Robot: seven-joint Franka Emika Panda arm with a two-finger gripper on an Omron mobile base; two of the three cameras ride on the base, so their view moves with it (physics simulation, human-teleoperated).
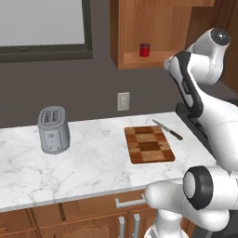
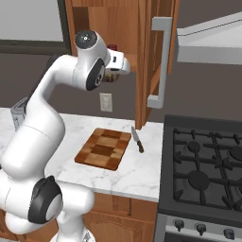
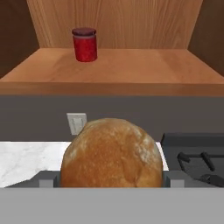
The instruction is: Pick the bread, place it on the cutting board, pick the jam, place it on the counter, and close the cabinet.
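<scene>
The bread [image 3: 111, 153], a round golden-brown bun, sits between my fingertips, and my gripper [image 3: 111, 180] is shut on it. In the right base view the gripper [image 2: 112, 75] hangs just outside the open cabinet [image 1: 153, 28], level with its shelf edge. The jam [image 3: 85, 44], a small red jar, stands on the shelf toward the back left; it also shows as the jam [image 1: 144, 49]. The cabinet door [image 2: 153, 61] stands open with its silver bar handle facing out. The checkered cutting board [image 1: 148, 144] lies bare on the marble counter [image 1: 93, 158], below the gripper.
A knife [image 1: 167, 130] lies just right of the board. A silver toaster [image 1: 53, 130] stands at the counter's left. A black gas stove [image 2: 203, 170] adjoins the counter on the right, under a grey hood [image 2: 208, 45]. A wall outlet [image 1: 123, 101] sits behind the board.
</scene>
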